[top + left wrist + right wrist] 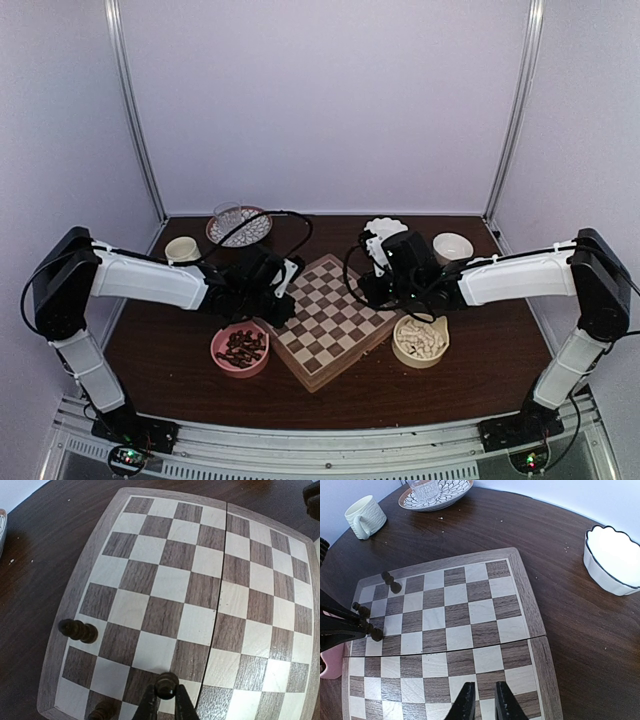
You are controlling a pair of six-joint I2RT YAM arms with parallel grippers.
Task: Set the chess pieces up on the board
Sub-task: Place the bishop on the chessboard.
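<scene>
Board lay at the middle of the desk, turned cornerwise between the two arms. Over a square near the middle of one edge, the left pincer was clamped narrow on one dark chess piece, held upright; whether the piece touched the square could not be told. Two more dark figures were on that side: a piece stood upright on a square by the border, and an edge piece stood just beside it. The right pincer hovered over the opposite side, nearly closed and holding nothing. A pink bowl of dark pieces sat just left of the board, and a tan bowl of cream pieces sat just right of it.
</scene>
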